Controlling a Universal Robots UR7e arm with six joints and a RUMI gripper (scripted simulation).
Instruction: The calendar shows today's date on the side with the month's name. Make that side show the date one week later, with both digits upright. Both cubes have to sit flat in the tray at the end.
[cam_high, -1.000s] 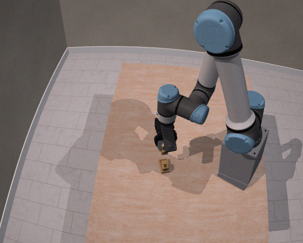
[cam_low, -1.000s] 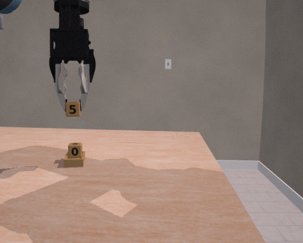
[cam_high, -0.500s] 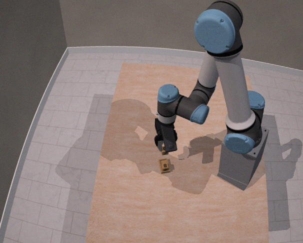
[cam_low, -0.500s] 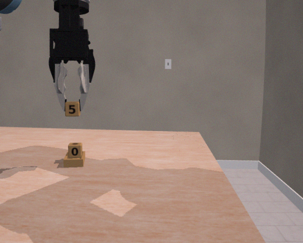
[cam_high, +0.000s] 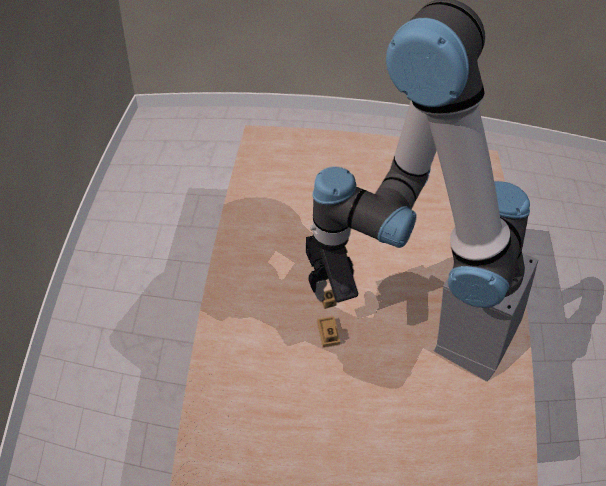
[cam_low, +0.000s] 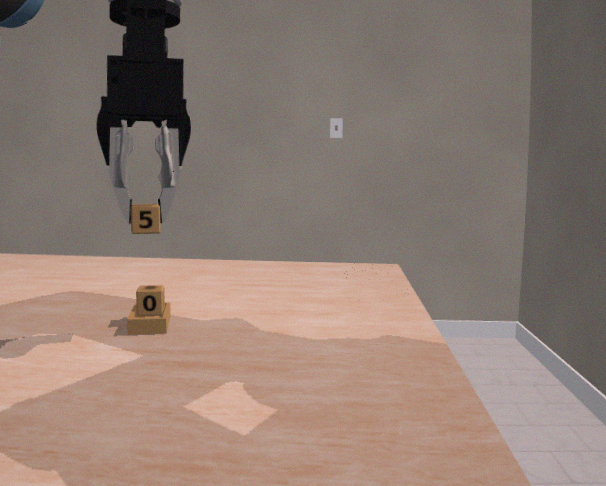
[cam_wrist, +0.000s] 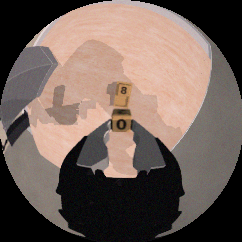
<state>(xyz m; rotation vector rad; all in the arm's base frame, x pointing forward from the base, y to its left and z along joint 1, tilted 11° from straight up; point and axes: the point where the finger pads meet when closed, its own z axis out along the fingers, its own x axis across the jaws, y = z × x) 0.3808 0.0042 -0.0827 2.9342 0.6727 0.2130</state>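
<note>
High above the bench (cam_low: 313, 354), a small tan wooden cube (cam_low: 145, 218) is gripped between the fingers (cam_low: 119, 151) of the gripper (cam_low: 145, 202), which are closed narrowly on its two sides. On the held cube, a black 5 is shown upright in the exterior view, while a black 0 is seen on its upper face in the wrist view (cam_wrist: 122, 123). Only the upper part of the cube is covered by the fingertips; the rest hangs below them.

Well below it, the second cube (cam_low: 150, 300) is seated in the tan tray (cam_low: 147, 324), which rests on the bench. A 0 is presented on its side in the exterior view, and an 8 on its top in the top view (cam_high: 330, 331). The near half of the tray (cam_high: 328, 321) is left unoccupied. The month's name cannot be made out in any view.
</note>
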